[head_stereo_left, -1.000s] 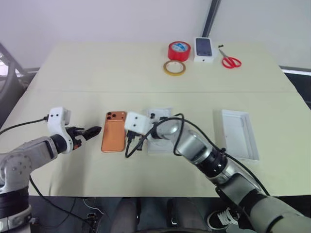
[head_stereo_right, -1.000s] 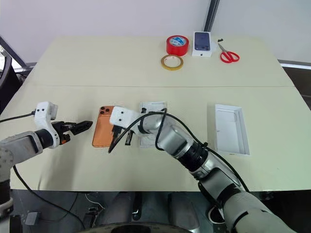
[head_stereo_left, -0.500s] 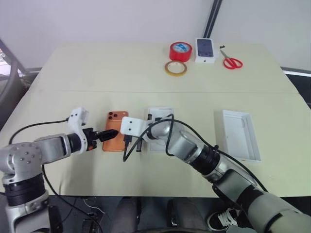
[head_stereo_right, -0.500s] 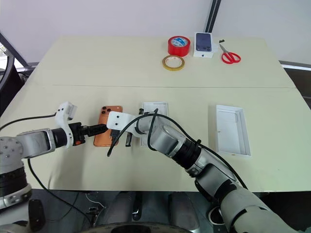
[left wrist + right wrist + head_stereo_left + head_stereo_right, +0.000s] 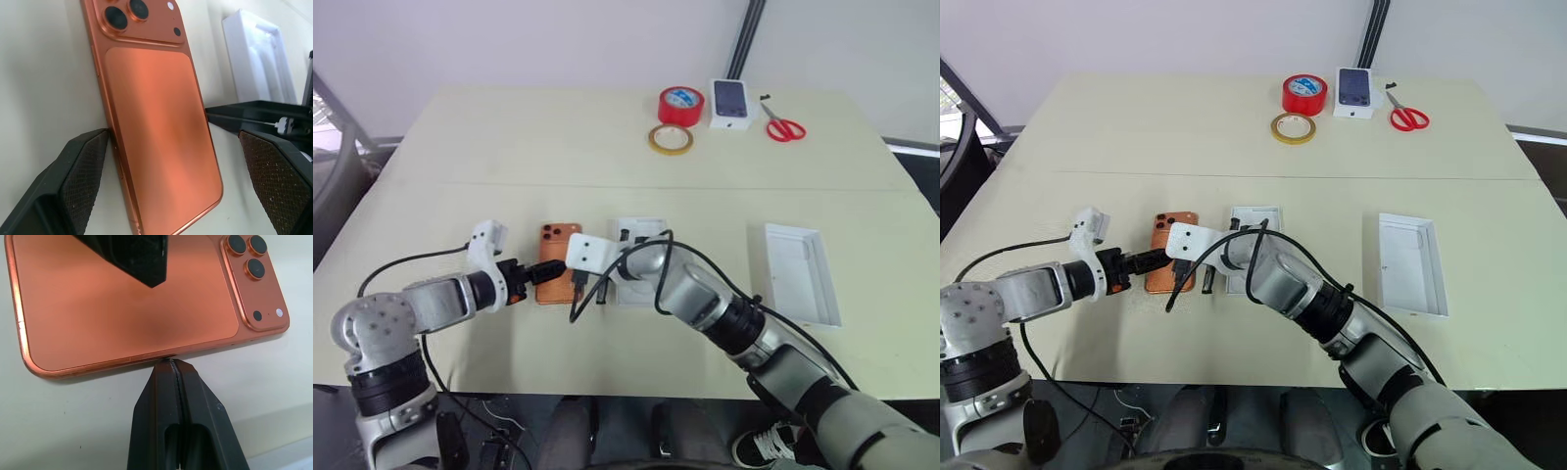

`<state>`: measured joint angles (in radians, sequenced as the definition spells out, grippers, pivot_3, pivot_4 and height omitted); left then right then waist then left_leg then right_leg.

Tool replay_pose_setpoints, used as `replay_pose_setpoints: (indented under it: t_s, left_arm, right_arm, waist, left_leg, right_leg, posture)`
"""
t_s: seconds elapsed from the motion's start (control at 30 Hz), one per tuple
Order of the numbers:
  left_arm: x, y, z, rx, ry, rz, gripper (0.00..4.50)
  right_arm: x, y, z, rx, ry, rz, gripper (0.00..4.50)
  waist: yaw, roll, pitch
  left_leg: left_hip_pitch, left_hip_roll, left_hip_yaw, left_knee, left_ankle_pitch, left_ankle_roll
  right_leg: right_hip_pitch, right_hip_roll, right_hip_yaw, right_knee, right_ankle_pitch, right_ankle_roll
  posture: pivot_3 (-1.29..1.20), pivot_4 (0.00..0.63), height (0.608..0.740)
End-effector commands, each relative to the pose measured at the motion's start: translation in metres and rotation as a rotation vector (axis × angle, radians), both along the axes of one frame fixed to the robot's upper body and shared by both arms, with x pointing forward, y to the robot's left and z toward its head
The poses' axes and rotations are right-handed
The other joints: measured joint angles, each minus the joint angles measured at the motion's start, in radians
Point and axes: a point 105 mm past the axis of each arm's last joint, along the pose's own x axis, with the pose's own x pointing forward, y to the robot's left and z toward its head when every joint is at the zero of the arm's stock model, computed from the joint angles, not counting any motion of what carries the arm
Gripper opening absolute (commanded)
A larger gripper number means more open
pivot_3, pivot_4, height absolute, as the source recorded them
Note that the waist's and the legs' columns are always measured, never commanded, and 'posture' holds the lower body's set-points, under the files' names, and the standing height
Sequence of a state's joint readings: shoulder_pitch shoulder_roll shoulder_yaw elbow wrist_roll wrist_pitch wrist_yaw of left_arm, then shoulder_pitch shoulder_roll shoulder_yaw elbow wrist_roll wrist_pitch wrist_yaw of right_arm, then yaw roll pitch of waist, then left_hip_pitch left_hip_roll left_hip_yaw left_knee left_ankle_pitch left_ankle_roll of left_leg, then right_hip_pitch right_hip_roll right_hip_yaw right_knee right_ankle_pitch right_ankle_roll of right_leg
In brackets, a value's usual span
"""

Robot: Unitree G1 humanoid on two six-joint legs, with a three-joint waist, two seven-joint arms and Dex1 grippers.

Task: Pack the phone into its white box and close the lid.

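The copper-orange phone (image 5: 558,257) lies flat on the table, back up, with its camera cluster at the far end. My left gripper (image 5: 176,186) is open and straddles the phone's near end. One finger (image 5: 80,181) sits against the left long edge, and the other stands off the right edge. My right gripper (image 5: 171,364) is shut, its tips touching the phone's right long edge. The white box (image 5: 641,227) lies just right of the phone, partly covered by my right arm. Farther right, the lid (image 5: 800,274) lies hollow side up.
At the table's far side are a red tape roll (image 5: 681,104), a tan tape ring (image 5: 668,139), a small white box with a phone picture (image 5: 729,102) and red scissors (image 5: 783,127). Cables hang from both wrists.
My left gripper has swung right across the table to the phone and now stands around its near end. The right gripper has stayed shut at the phone's right edge.
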<state>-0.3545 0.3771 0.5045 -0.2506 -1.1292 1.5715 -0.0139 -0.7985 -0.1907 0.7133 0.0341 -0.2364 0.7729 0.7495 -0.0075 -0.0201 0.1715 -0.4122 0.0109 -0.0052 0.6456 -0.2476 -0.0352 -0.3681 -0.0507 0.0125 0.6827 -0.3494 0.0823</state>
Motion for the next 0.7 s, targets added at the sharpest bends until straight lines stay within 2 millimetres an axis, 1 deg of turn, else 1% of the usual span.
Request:
replay_pose_setpoints:
  t_s: [0.03, 0.13, 0.23, 0.37, 0.5, 0.53, 0.57, 0.63, 0.7]
  left_arm:
    - [-0.007, -0.017, -0.005, -0.051, 0.044, -0.078, 4.43]
    - [-0.005, -0.012, -0.004, -0.079, 0.049, -0.046, 4.43]
    - [-0.003, -0.007, -0.004, -0.06, 0.051, -0.02, 4.43]
    - [0.006, 0.009, 0.001, -0.106, 0.042, 0.078, 4.43]
    - [0.007, 0.014, 0.002, -0.129, 0.05, 0.099, 4.43]
    - [0.006, 0.015, 0.002, -0.133, 0.052, 0.103, 3.91]
    - [0.006, 0.017, 0.002, -0.136, 0.054, 0.106, 3.61]
    - [0.005, 0.019, 0.002, -0.142, 0.056, 0.111, 2.63]
    - [0.004, 0.022, 0.001, -0.15, 0.063, 0.114, 2.63]
  right_arm:
    - [-0.007, 0.007, 0.006, 0.021, -0.011, 0.036, 0.0]
    - [-0.007, 0.007, 0.006, 0.022, -0.011, 0.035, 0.0]
    - [-0.007, 0.007, 0.006, 0.023, -0.009, 0.033, 0.0]
    - [-0.007, 0.006, 0.005, 0.025, -0.006, 0.03, 0.0]
    - [-0.007, 0.006, 0.006, 0.023, -0.012, 0.031, 0.0]
    - [-0.007, 0.006, 0.006, 0.022, -0.015, 0.032, 0.0]
    - [-0.007, 0.006, 0.006, 0.021, -0.017, 0.032, 0.0]
    - [-0.007, 0.006, 0.006, 0.02, -0.019, 0.032, 0.0]
    - [-0.007, 0.006, 0.006, 0.019, -0.019, 0.033, 0.0]
  waist:
    - [-0.003, 0.0, 0.0]
    - [-0.007, 0.0, 0.0]
    - [-0.007, 0.0, 0.0]
    - [-0.008, 0.0, 0.0]
    - [-0.01, 0.0, 0.0]
    - [-0.01, 0.0, 0.0]
    - [-0.01, 0.0, 0.0]
    - [-0.011, -0.001, 0.0]
    - [-0.011, -0.001, 0.001]
  left_leg:
    - [0.0, 0.0, 0.0, 0.0, 0.0, 0.0]
    - [0.0, 0.0, 0.0, 0.0, 0.0, 0.0]
    - [0.0, 0.0, 0.0, 0.0, 0.0, 0.0]
    - [0.0, 0.001, 0.0, 0.0, 0.0, 0.0]
    - [0.0, 0.001, 0.0, 0.0, 0.0, 0.0]
    - [0.0, 0.001, 0.0, 0.0, 0.0, -0.001]
    - [0.0, 0.001, 0.0, 0.0, 0.0, -0.001]
    - [0.0, 0.001, 0.0, -0.001, 0.001, -0.001]
    - [0.0, 0.001, 0.0, -0.001, 0.001, -0.002]
  right_leg:
    - [0.001, 0.0, 0.0, 0.0, 0.0, 0.0]
    - [0.002, 0.001, 0.0, 0.0, 0.0, 0.0]
    - [0.002, 0.001, 0.0, 0.0, 0.0, 0.0]
    - [0.002, 0.001, 0.0, 0.0, 0.0, 0.0]
    - [0.002, 0.001, 0.0, 0.0, 0.0, 0.0]
    - [0.002, 0.001, 0.0, 0.0, 0.0, 0.0]
    - [0.001, 0.001, 0.0, 0.0, 0.0, 0.0]
    - [0.001, 0.002, 0.0, 0.0, 0.0, 0.0]
    - [0.0, 0.002, 0.0, 0.0, 0.0, 0.0]
  posture:
    - [0.0, 0.15, 0.722]
    - [0.0, 0.15, 0.722]
    - [0.0, 0.15, 0.722]
    - [0.0, 0.15, 0.722]
    - [0.0, 0.15, 0.722]
    - [0.0, 0.15, 0.722]
    - [0.0, 0.15, 0.722]
    - [0.0, 0.15, 0.722]
    - [0.0, 0.15, 0.722]
